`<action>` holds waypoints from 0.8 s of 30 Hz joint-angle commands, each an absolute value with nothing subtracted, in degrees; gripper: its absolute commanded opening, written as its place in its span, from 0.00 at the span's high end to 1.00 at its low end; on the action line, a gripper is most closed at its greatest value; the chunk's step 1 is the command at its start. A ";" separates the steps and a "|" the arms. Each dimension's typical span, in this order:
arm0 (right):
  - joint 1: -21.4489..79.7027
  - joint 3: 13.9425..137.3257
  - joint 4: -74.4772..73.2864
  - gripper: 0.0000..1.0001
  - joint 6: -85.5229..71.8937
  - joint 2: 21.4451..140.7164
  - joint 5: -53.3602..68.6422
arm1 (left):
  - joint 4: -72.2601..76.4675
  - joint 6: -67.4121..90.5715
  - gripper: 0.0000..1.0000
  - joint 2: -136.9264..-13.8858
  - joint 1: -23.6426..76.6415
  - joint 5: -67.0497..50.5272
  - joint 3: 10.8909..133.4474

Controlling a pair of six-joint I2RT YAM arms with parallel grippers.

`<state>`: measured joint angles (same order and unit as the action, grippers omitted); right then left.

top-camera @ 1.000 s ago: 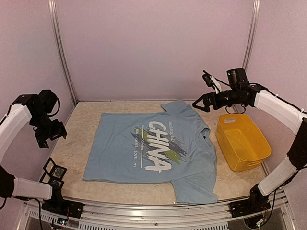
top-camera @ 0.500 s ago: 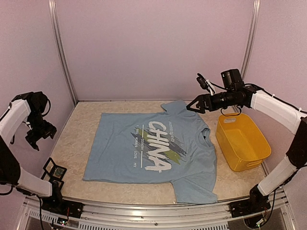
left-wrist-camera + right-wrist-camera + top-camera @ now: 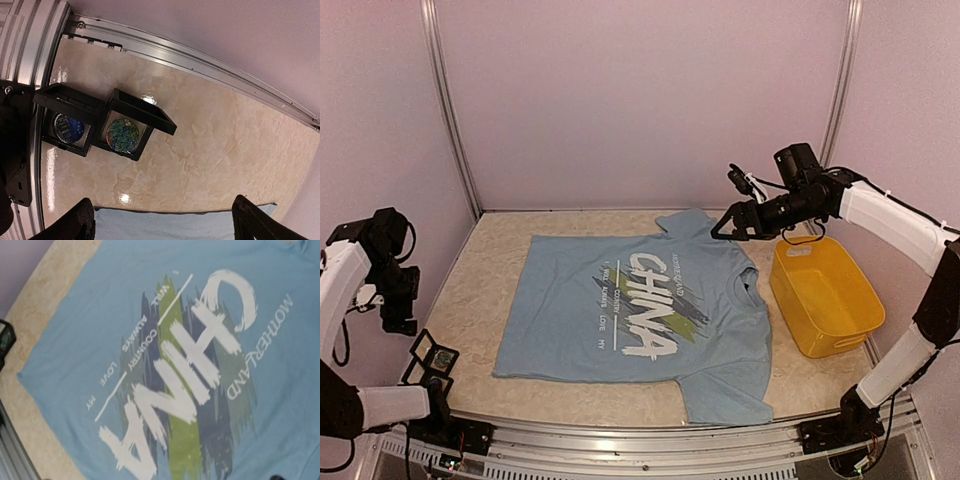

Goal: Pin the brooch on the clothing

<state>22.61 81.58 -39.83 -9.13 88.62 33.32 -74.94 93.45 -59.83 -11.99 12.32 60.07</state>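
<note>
Fetching the brooch (image 3: 69, 127), apparently the dark blue badge in the outer of two display cases (image 3: 140, 112) at the bench's (image 3: 200, 150) near-left corner, I should centre my left gripper (image 3: 161, 202), fingers (image 3: 80, 220) spread wide, squarely over it before closing; clothing (image 3: 640, 305) lies flat nearby

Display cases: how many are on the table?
2, side by side at the near-left corner of the table: one case holds a blue badge, the other case a green badge.

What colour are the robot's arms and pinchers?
The left arm and right arm are white rounded tubes with black joints. Thin black cables loop near the right wrist. The left gripper and right gripper are black.
</note>
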 commanded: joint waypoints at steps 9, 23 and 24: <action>25.75 90.21 -53.08 0.15 -7.99 90.18 31.04 | -68.70 102.75 0.12 -63.77 -14.86 6.38 51.57; 26.06 94.29 -61.22 0.18 -7.33 94.47 33.57 | -66.50 102.26 0.11 -70.62 -19.49 10.93 50.84; 26.01 94.28 -61.45 0.18 -7.26 94.52 33.57 | -66.53 102.33 0.11 -70.74 -19.84 11.68 50.93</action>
<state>25.50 91.96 -58.54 -8.27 94.19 32.56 -67.07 102.65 -70.67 -18.22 8.45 51.05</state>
